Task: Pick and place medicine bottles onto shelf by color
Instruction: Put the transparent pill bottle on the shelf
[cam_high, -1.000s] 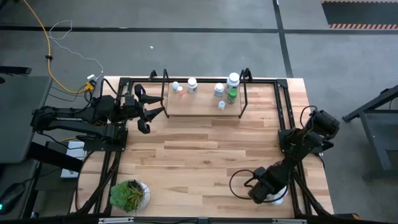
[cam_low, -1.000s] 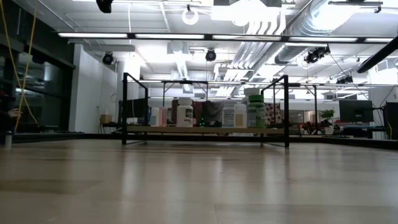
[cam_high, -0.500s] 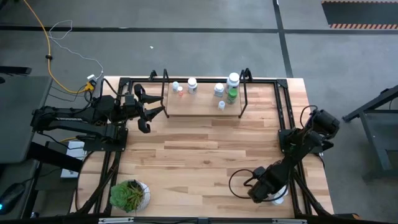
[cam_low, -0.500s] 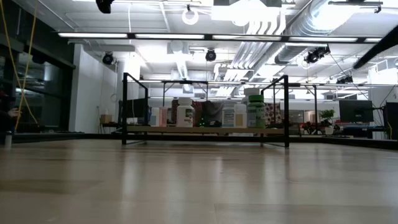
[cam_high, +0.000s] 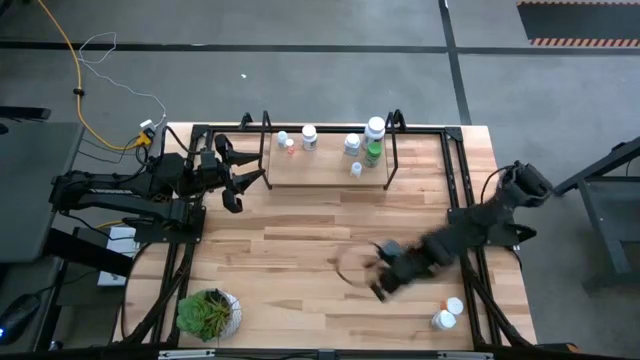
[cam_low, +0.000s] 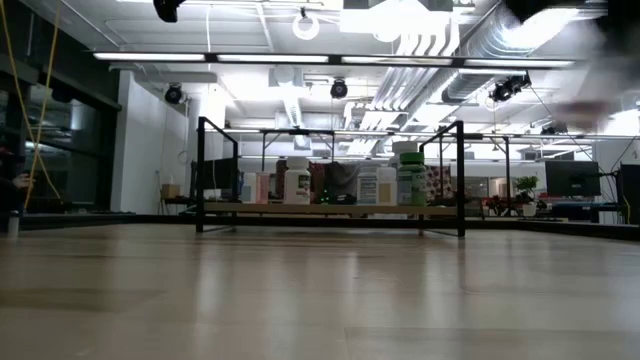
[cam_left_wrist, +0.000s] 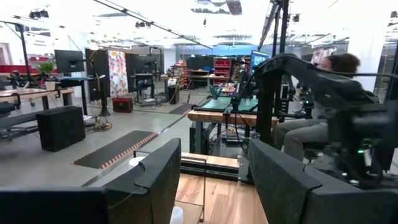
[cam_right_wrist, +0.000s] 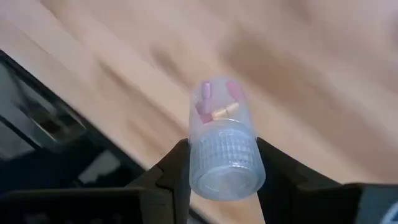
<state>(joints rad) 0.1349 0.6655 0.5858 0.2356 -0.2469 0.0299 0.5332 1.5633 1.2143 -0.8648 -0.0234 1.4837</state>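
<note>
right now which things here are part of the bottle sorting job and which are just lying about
Job: shelf, bottles on it, two bottles by the table's near right corner, clear bottle gripped by right gripper.
Lying about: potted plant, yellow cable.

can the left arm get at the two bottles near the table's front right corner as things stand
Probably not. The left gripper hangs beside the shelf, and the two bottles stand diagonally across the table, with the right arm's gripper, shut on a clear bottle, much nearer.
</note>
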